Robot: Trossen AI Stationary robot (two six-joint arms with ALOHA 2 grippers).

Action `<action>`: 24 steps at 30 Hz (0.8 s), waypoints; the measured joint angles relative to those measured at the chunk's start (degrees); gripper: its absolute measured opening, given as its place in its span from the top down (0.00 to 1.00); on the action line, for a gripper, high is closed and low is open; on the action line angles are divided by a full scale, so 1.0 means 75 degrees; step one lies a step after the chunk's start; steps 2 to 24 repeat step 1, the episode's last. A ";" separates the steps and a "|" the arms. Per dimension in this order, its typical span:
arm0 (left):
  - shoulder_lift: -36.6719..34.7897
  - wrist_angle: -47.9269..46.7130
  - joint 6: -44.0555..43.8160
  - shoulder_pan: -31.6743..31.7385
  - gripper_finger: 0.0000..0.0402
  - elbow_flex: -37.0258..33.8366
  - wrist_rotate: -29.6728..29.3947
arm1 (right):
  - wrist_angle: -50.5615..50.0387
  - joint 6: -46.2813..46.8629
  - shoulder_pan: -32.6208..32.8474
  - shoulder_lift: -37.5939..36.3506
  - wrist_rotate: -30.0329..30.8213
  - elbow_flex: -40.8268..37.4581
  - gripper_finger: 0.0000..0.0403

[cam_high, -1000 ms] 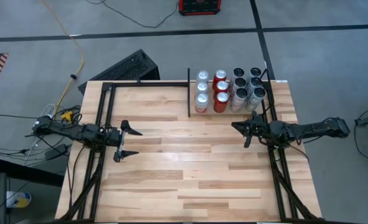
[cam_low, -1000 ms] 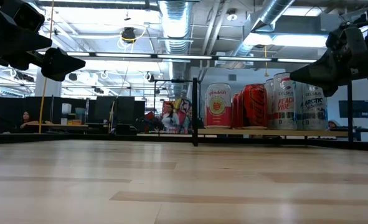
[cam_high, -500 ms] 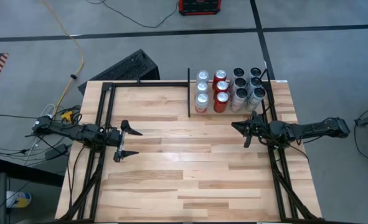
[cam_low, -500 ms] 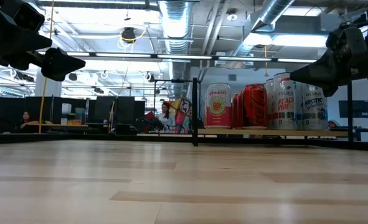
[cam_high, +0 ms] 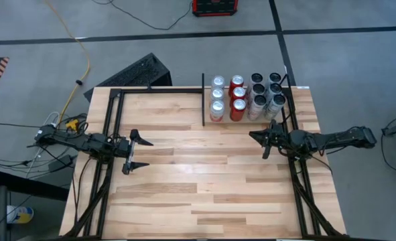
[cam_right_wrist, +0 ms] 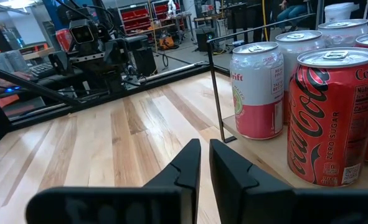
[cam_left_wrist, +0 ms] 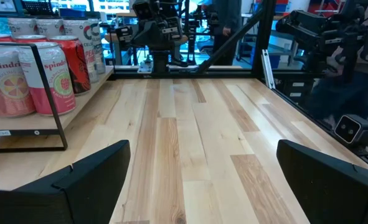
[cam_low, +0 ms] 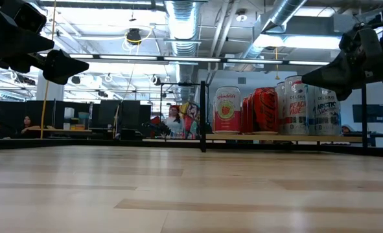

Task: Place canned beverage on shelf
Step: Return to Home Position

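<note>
High view, left tool (cam_high: pixel 146 152) gaping empty, right tool (cam_high: pixel 256 142) nearly closed, empty, cans (cam_high: pixel 246 98) filling far-right of shelf (cam_high: pixel 159 108).

From table height, the front cans (cam_low: pixel 295 107) hide those behind them.

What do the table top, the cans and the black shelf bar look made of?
Table top: pale wood planks with visible grain and seams, and a smooth satin finish.
Cans: likely aluminium, with glossy printed sides and bare silvery or black lids with pull tabs.
Shelf bar: probably metal; it is thin and straight with a matte black coating.
</note>
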 joint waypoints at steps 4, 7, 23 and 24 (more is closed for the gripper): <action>0.0000 0.0000 -0.0003 -0.0001 0.03 0.0000 0.0001 | 0.0000 0.0000 0.0000 0.0000 0.0000 0.0000 0.85; 0.0000 0.0000 -0.0003 -0.0001 0.03 0.0000 0.0001 | 0.0000 0.0000 0.0000 0.0000 0.0000 0.0000 0.85; 0.0000 0.0000 -0.0003 -0.0001 0.03 0.0000 0.0001 | 0.0000 0.0000 0.0000 0.0000 0.0000 0.0000 0.85; 0.0000 0.0000 -0.0003 -0.0001 0.03 0.0000 0.0001 | 0.0000 0.0000 0.0000 0.0000 0.0000 0.0000 0.85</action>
